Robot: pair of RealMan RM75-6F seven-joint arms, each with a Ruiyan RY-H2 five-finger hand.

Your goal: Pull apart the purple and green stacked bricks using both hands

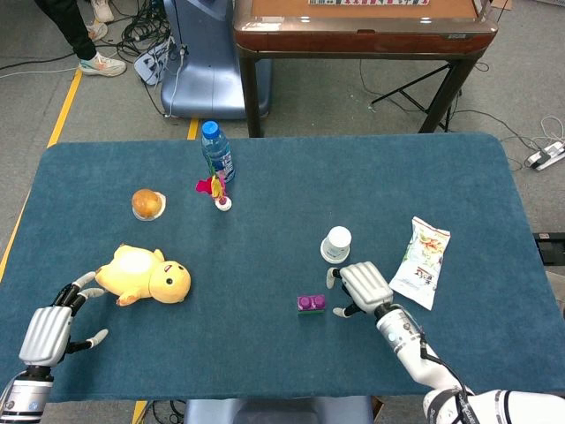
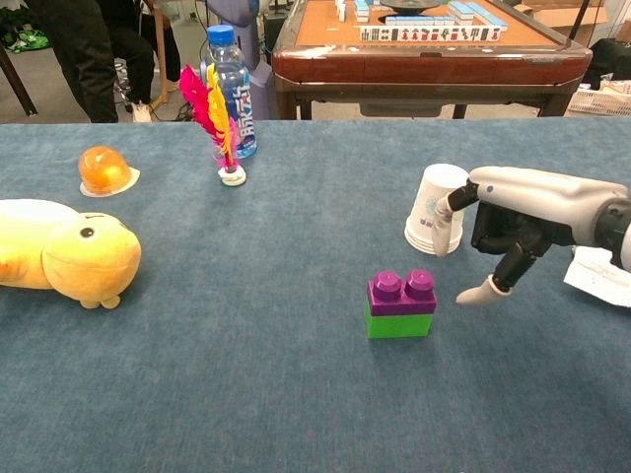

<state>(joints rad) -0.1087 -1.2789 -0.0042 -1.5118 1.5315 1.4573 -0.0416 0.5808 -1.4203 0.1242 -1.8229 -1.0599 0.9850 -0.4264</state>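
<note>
So the right hand (image 2: 503,236), fingers spread and empty, hovers just beside the bricks (image 2: 401,304), lined up to grab; left hand (image 1: 48,329) spread, idle.

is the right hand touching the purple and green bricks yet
Apart. In the chest view, blue table cloth shows between the right hand and the stacked bricks; its lowest fingertip ends short of the purple brick's side.
</note>
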